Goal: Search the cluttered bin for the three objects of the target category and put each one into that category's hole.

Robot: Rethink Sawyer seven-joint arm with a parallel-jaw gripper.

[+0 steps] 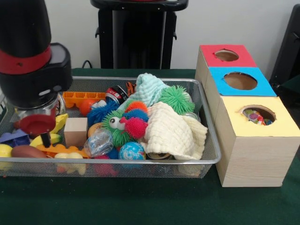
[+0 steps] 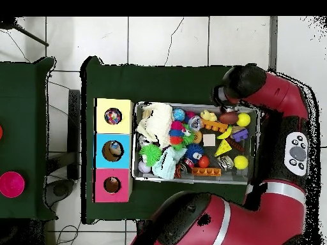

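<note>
The silver wire-mesh bin (image 1: 140, 78) is full of toys and also shows in the overhead view (image 2: 191, 104). No polka-dot cloth shows among the clutter. Polka-dot fabric (image 1: 257, 115) is visible inside the round hole of the yellow-topped box (image 1: 276, 126), to the right of the bin. The overhead view shows it too (image 2: 113, 116). My gripper (image 1: 41, 133) hangs under the big black and red arm, low over the bin's left end, just above a yellow wedge and an orange piece. In the overhead view the arm's head (image 2: 243, 83) covers it.
A blue-topped box (image 1: 265, 86) and a red-topped box (image 1: 208, 55) stand behind the yellow one. A cream waffle cloth (image 1: 171, 131), a pale teal cloth (image 1: 150, 89), spiky balls (image 1: 176, 98), a wooden cube (image 1: 76, 131) and a globe ball (image 1: 131, 151) fill the bin.
</note>
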